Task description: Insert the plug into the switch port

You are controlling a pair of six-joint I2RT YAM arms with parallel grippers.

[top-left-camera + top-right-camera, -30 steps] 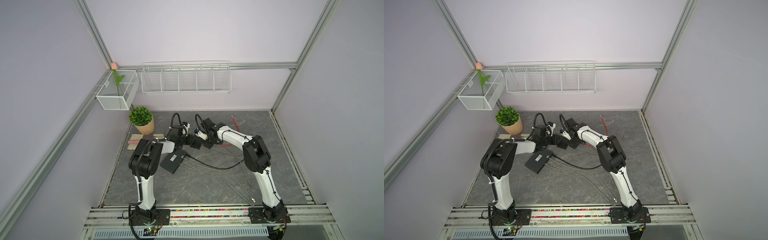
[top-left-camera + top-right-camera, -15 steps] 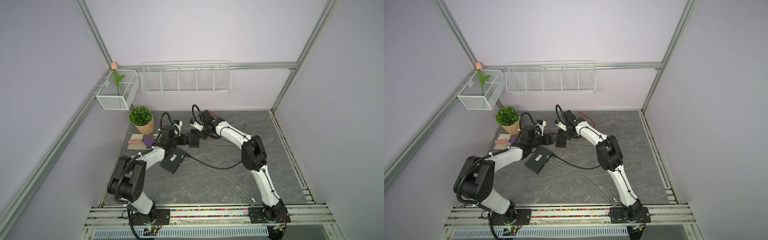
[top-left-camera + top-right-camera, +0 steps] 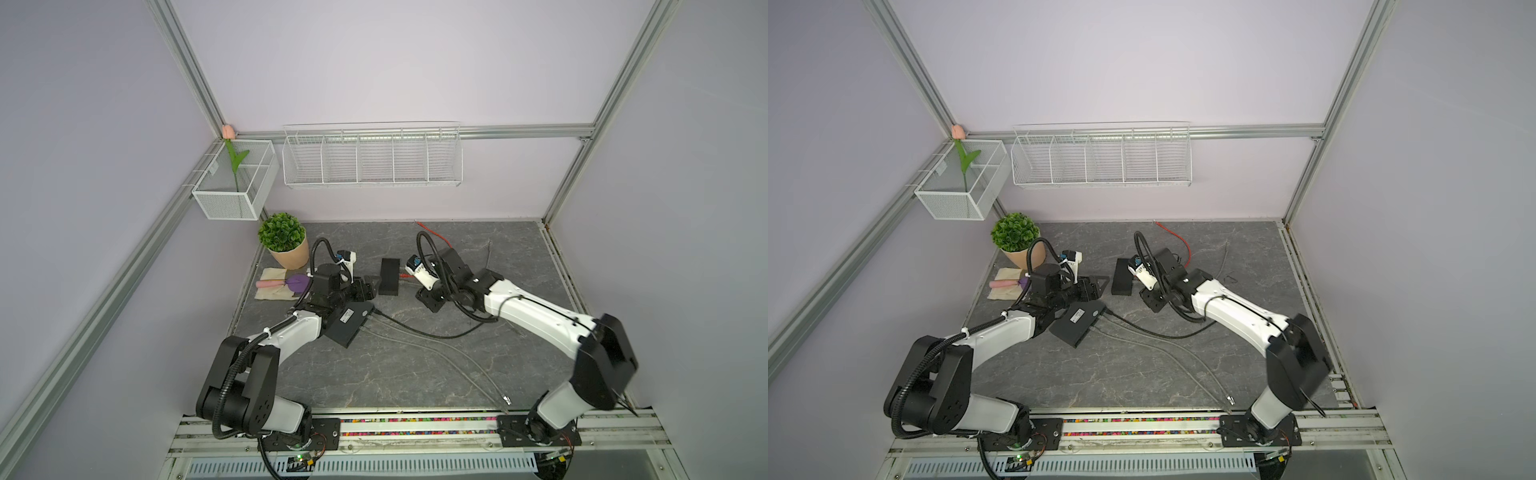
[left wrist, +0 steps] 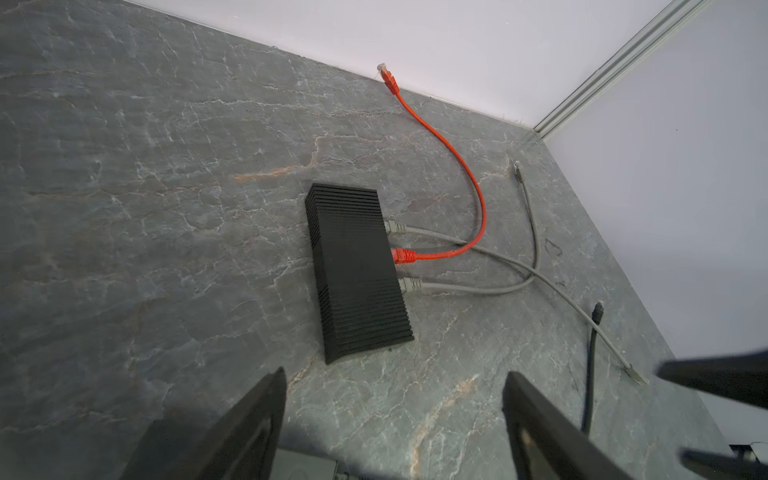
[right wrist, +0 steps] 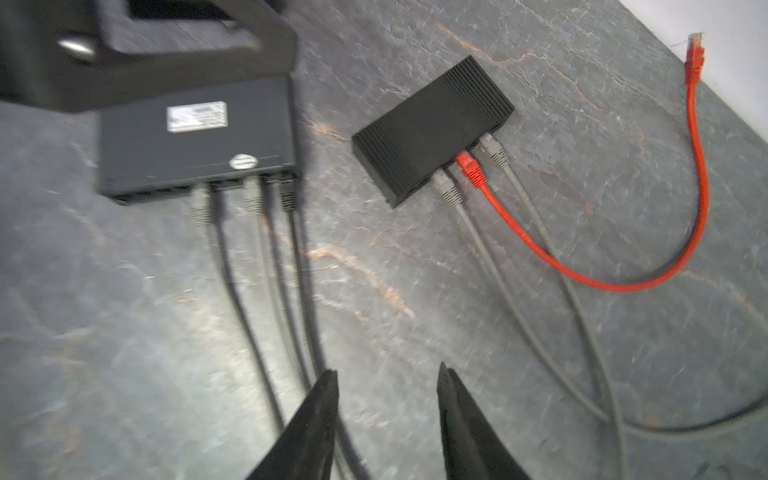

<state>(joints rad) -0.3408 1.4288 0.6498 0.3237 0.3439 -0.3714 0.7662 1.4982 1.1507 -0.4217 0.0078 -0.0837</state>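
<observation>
Grey tabletop (image 3: 395,365), lilac walls (image 3: 374,62). Switch (image 3: 390,276) flat, long axis front-to-back, facing right, red plug (image 4: 402,255) in. My left pincer (image 4: 395,374), right pincer (image 5: 386,370) released, empty.

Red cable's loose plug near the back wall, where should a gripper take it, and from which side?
Probably the red boot behind the clear tip, from above, closing across its narrow width. It sticks up off the table, tip close to the wall.

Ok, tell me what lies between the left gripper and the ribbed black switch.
Only bare grey tabletop: in the left wrist view, nothing lies between the left gripper, fingers open, and the ribbed black switch.
</observation>
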